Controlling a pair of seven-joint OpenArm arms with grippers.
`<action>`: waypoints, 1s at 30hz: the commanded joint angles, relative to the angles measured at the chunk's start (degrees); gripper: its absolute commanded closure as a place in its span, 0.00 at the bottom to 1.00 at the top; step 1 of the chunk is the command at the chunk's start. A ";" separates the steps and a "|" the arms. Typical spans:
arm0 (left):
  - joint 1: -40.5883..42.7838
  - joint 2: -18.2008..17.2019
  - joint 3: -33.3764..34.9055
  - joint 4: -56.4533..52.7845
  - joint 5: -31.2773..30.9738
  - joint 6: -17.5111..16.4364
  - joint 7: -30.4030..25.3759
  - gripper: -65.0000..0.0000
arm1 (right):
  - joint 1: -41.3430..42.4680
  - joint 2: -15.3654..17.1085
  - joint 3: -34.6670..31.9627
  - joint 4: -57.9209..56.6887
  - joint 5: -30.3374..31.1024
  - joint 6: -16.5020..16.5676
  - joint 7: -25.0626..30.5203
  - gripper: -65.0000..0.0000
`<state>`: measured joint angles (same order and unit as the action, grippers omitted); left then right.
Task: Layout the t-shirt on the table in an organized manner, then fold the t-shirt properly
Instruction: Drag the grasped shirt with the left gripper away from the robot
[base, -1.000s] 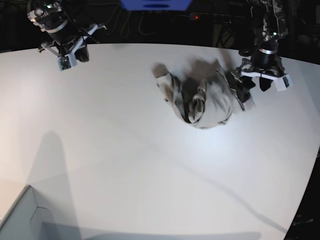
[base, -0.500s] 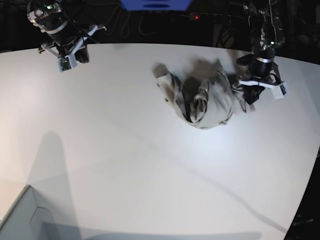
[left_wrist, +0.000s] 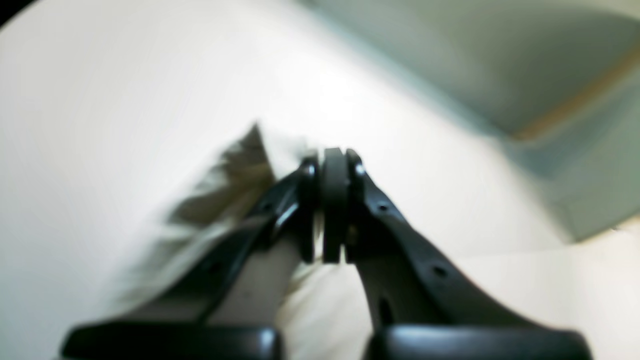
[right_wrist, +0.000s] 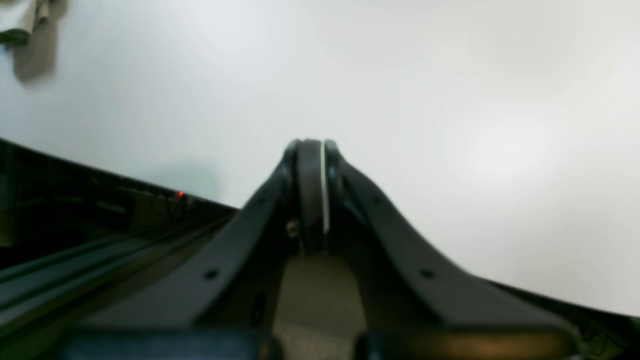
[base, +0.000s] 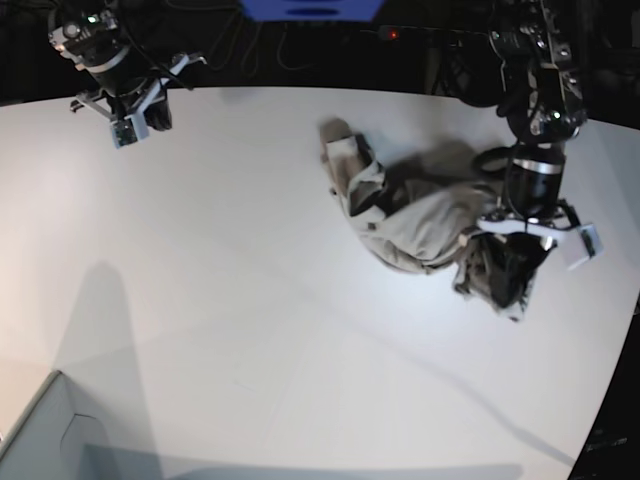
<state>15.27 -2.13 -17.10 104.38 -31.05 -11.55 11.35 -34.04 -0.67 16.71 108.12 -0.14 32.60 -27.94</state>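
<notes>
The beige-grey t-shirt (base: 420, 225) lies crumpled on the white table (base: 250, 300) at the back right, stretched from a sleeve near the far edge down to a bunched end at the right. My left gripper (base: 512, 268) is shut on that bunched end; the left wrist view shows its closed tips (left_wrist: 332, 160) with cloth (left_wrist: 220, 200) beside and under them, blurred. My right gripper (base: 135, 115) hangs shut and empty over the far left corner; in the right wrist view its tips (right_wrist: 311, 150) are together above bare table, with a bit of the shirt (right_wrist: 30, 35) far off.
A pale box corner (base: 40, 440) stands at the front left. The table's curved edge runs down the right side, close to the left arm (base: 535, 120). A blue object (base: 310, 8) and cables lie beyond the far edge.
My left gripper has moved toward the front right, dragging the shirt's right end with it, so the shirt is drawn out longer. The right arm has barely moved.
</notes>
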 joint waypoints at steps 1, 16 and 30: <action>-2.30 -0.29 0.09 3.36 -0.56 -0.71 -2.52 1.00 | -0.20 0.62 0.13 1.03 0.54 1.38 1.09 1.00; -31.57 0.86 3.61 -4.91 -0.38 2.45 3.37 1.00 | 3.23 1.50 8.21 1.03 0.54 1.38 1.00 1.00; -52.15 -1.17 3.61 -19.76 -0.47 2.19 3.46 0.99 | 4.11 1.15 8.21 1.03 0.54 1.38 1.00 1.00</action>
<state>-36.05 -3.18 -13.63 84.27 -31.20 -9.17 14.92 -29.71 0.27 24.69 108.12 -0.14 32.80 -28.01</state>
